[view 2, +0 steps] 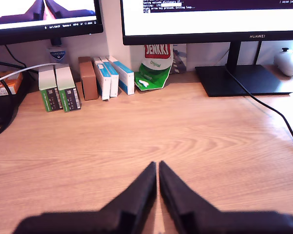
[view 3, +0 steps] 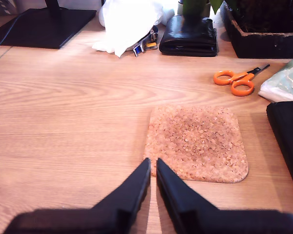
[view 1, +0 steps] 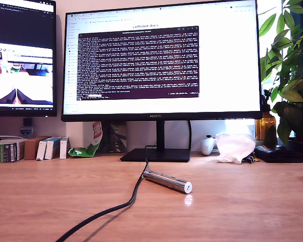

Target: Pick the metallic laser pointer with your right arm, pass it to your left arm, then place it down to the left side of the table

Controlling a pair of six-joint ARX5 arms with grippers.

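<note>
Both my first gripper (view 2: 158, 168) and my second gripper (view 3: 153, 165) hover pressed together and empty, neither near the metallic laser pointer (view 1: 167, 181), which lies untouched on the table (view 1: 242, 212).

Two matte black end effectors, each a pair of pointed fingers

The first end effector (view 2: 158, 168) shows two black triangular fingers (view 2: 136, 195), broad at the base and tapering to sharp tips, with smooth flat faces and a dull finish; the base is a blurred black mass along the frame edge. The second end effector (view 3: 153, 165) has the same build: two black wedge-shaped fingers (view 3: 178, 200), plain and unmarked. No screws, cables or labels can be made out on either. The exterior view shows neither arm.
</note>
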